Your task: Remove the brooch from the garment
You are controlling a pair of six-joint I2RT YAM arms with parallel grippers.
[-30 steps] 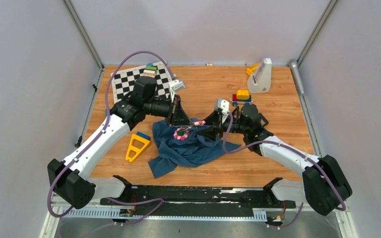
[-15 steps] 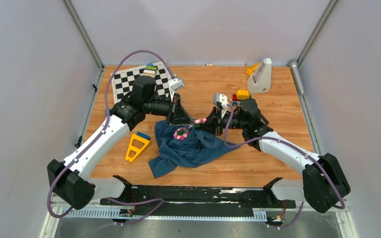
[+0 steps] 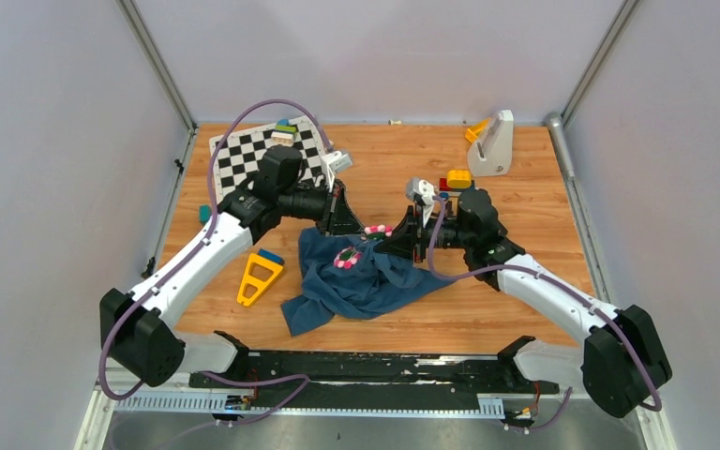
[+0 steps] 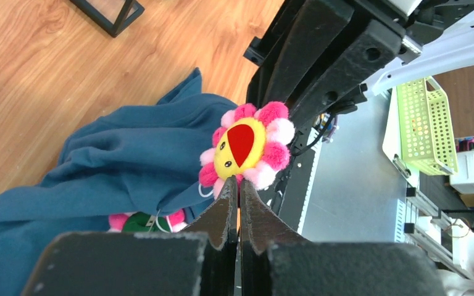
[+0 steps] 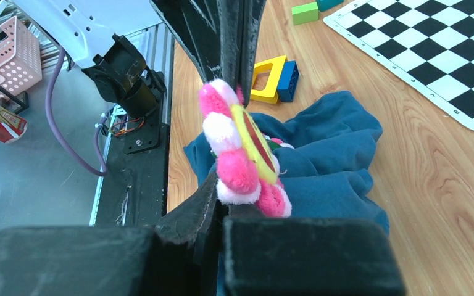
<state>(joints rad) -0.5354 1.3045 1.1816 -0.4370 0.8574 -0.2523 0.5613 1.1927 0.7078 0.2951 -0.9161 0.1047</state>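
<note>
Above the garment (image 3: pixel 361 286) on the counter (image 3: pixel 384 159), has the right gripper (image 3: pixel 389 238) clamped on the brooch, a yellow-faced plush flower (image 5: pixel 244 148), and the left gripper (image 4: pixel 237 188) shut at its rim, seemingly to steady it, with a second such flower lying ungrasped on the cloth just beside

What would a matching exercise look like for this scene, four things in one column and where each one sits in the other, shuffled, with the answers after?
Things:
1. brooch
2. checkerboard mat
3. yellow triangle frame
4. white stand

Places:
A. at the back right
B. held above the blue garment
C. at the back left
D. on the wood just left of the garment

Pairs: 1-B, 2-C, 3-D, 4-A
</note>
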